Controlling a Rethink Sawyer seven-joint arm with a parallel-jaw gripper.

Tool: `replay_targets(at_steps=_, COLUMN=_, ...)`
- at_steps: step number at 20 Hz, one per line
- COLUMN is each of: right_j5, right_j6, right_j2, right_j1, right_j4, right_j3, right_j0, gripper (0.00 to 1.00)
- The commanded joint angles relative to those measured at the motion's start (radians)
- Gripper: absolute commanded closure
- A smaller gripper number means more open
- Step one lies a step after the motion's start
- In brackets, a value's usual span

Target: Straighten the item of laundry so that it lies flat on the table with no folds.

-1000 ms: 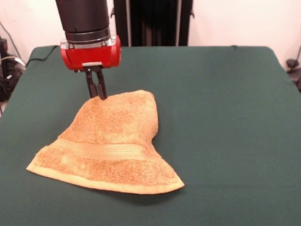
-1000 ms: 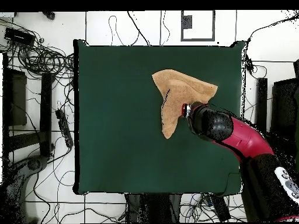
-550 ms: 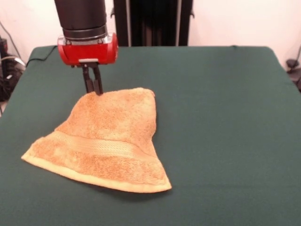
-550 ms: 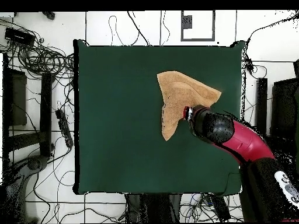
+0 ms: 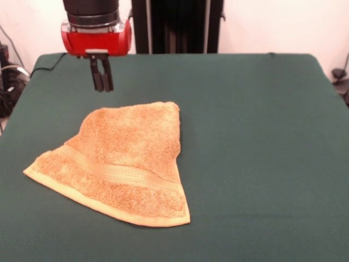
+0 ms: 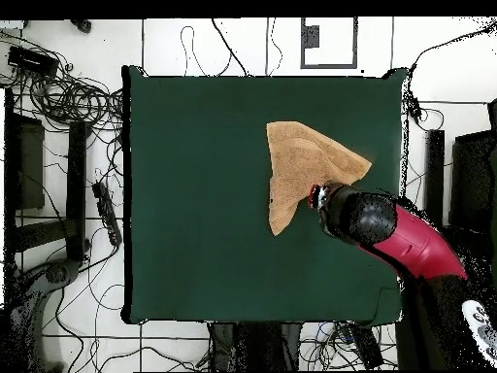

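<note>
Pincer now clear of towel — raised.

Bright, even indoor light; soft faint shadow under the towel; no glare; mild softness throughout

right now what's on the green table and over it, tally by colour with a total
golden-orange: 1, the hand towel, lying with a fold along one side
red and black: 1, the robot arm's tool, off the towel, jaws together
dark green: 1, the table cover itself
total: 3
</note>
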Motion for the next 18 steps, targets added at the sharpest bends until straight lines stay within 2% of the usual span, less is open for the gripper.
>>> replay_targets(at_steps=1, right_j5=0.099, right_j6=0.301, right_j2=-0.012, right_j1=0.01, right_j4=0.084, right_j3=0.117, right_j0=0.053, gripper=1.0)
replay_targets(at_steps=8, right_j5=0.076, right_j6=0.279, right_j2=-0.014, right_j1=0.013, right_j4=0.114, right_j3=0.139, right_j0=0.051, gripper=1.0)
replay_targets(at_steps=12, right_j5=0.011, right_j6=0.228, right_j2=0.05, right_j1=0.036, right_j4=0.13, right_j3=0.156, right_j0=0.012, gripper=1.0)
replay_targets(at_steps=18, right_j5=0.009, right_j6=0.215, right_j2=0.074, right_j1=0.038, right_j4=0.149, right_j3=0.176, right_j0=0.004, gripper=1.0)
